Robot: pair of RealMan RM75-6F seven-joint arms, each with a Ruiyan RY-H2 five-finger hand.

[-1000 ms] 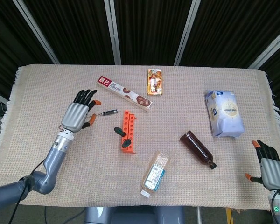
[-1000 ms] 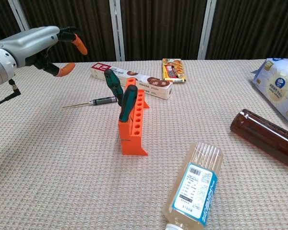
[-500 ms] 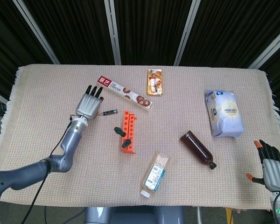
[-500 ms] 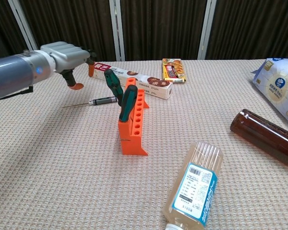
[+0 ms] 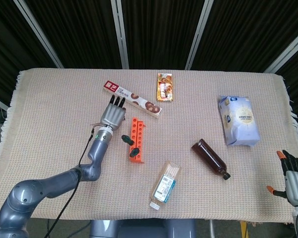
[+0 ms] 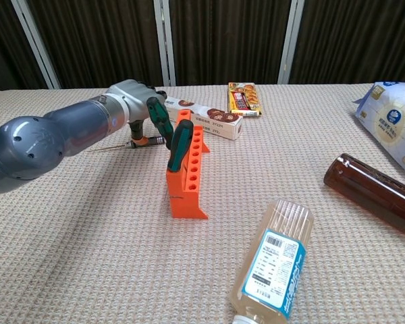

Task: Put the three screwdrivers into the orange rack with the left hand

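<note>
Just left of the orange rack [image 5: 135, 139], the left robot hand [image 5: 112, 116] covers the third screwdriver [image 6: 143, 142] lying on the desk [image 5: 49, 124], its grip unclear, apparently to grasp it, while two green-handled screwdrivers [image 6: 179, 145] stand slotted.

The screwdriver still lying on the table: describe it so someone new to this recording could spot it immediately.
Start at the orange rack in the middle of the tan table cloth. Just to its far left, under the left hand, lies a thin screwdriver flat on the cloth. Unlike the two green-handled screwdrivers standing in the rack, it has a slim dark handle and a bare metal shaft pointing left.
</note>
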